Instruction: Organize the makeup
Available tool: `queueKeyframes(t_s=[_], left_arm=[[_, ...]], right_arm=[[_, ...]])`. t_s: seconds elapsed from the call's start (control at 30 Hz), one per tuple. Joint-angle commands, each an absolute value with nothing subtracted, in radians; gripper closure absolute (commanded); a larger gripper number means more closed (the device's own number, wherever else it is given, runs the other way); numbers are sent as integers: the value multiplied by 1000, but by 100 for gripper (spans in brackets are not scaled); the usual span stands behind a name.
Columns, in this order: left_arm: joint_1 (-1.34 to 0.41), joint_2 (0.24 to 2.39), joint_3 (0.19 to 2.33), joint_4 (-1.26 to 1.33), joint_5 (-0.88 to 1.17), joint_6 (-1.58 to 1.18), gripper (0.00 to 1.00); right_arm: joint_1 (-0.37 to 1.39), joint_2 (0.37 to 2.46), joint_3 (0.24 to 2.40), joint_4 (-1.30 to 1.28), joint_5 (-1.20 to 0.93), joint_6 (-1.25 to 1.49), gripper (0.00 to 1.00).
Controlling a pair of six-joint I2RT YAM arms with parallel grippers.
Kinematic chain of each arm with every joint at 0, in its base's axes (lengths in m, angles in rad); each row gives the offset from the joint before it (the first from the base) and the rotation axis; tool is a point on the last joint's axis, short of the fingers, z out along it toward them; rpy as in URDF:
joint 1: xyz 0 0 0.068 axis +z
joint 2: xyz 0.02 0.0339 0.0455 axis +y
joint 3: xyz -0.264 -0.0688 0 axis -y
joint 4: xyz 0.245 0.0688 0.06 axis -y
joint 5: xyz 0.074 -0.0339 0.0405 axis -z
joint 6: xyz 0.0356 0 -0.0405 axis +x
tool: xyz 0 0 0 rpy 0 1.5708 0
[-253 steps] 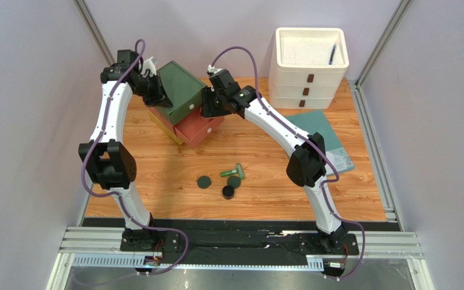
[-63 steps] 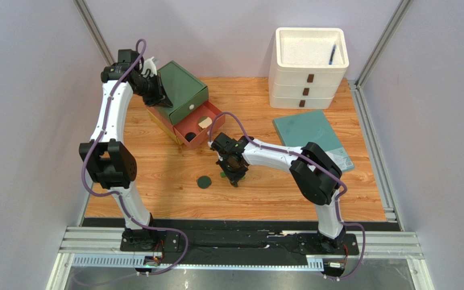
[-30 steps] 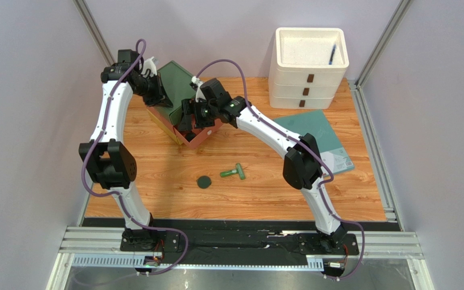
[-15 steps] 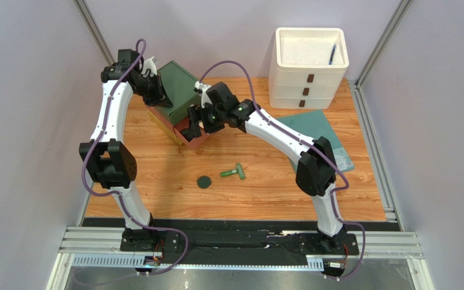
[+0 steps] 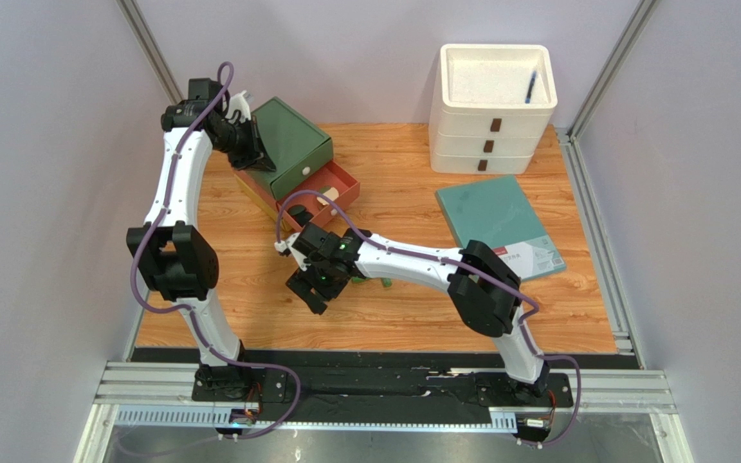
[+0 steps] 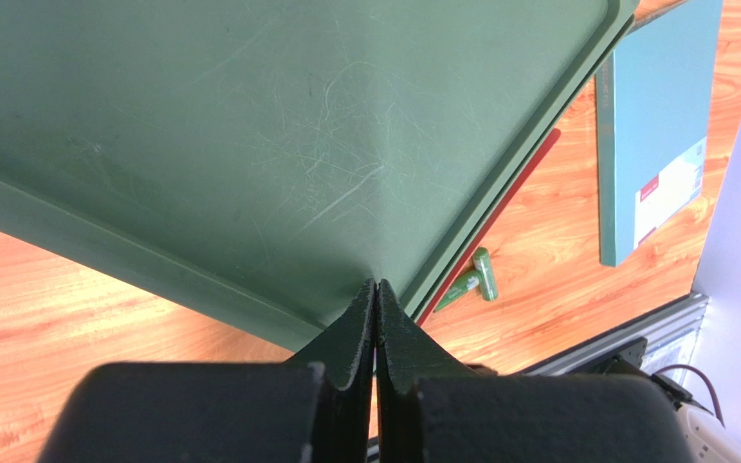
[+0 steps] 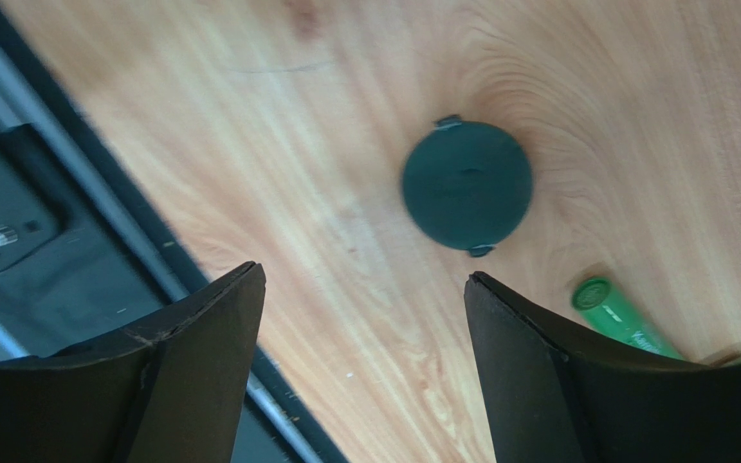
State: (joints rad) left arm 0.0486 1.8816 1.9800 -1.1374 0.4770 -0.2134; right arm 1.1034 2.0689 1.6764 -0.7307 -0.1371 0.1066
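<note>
Nothing legible; print on teal book (image 5: 495, 214) too small.

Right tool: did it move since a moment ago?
Yes. The right tool left the red drawer and came toward the near table edge, over the round compact.

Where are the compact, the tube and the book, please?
compact (image 7: 467, 183): right wrist view, middle of its lid.
tube (image 7: 626, 320): right wrist view, on its green body.
book (image 5: 500, 220): top external view, middle of its cover.
</note>
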Motion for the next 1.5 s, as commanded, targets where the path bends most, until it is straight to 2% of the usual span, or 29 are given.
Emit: queueKeyframes(t_s=[0.0, 0.17, 0.3, 0.33, 0.4, 0.43, 0.5, 0.53, 0.6, 0.9, 1.1, 1.3, 1.47], left_arm=[[52, 1962, 1937, -1273, 331, -140, 100], [52, 1963, 1936, -1275, 336, -140, 100], [52, 1962, 1934, -1278, 336, -140, 100], [54, 1960, 1934, -1276, 336, -140, 100], [52, 1960, 1931, -1278, 333, -140, 100], [54, 1960, 1930, -1278, 333, -141, 100], [52, 1960, 1930, -1276, 333, -141, 100], [54, 1959, 1928, -1276, 334, -141, 100], [54, 1957, 1924, -1270, 339, -144, 100], [54, 1953, 1917, -1264, 347, -149, 100], [52, 1953, 1916, -1261, 347, -149, 100], [52, 1951, 1913, -1259, 353, -150, 100], [54, 1951, 1913, -1262, 353, -152, 100]], right_arm=[[1088, 2135, 1739, -724, -10, 80, 21], [1088, 2193, 1787, -729, 37, 75, 24], [1086, 2226, 1795, -719, 37, 97, 37], [1088, 2233, 1798, -721, 34, 95, 46], [1088, 2241, 1798, -727, 17, 94, 52], [1088, 2241, 1795, -727, 14, 94, 65], [1088, 2227, 1781, -727, 14, 91, 77], [1088, 2220, 1778, -729, 14, 92, 88], [1088, 2191, 1767, -729, 15, 89, 97], [1074, 2004, 1772, -692, 48, 97, 100], [1028, 1965, 1862, -657, 103, 124, 100], [982, 2043, 2023, -635, 186, 124, 100], [953, 2198, 2236, -696, 201, 152, 99]])
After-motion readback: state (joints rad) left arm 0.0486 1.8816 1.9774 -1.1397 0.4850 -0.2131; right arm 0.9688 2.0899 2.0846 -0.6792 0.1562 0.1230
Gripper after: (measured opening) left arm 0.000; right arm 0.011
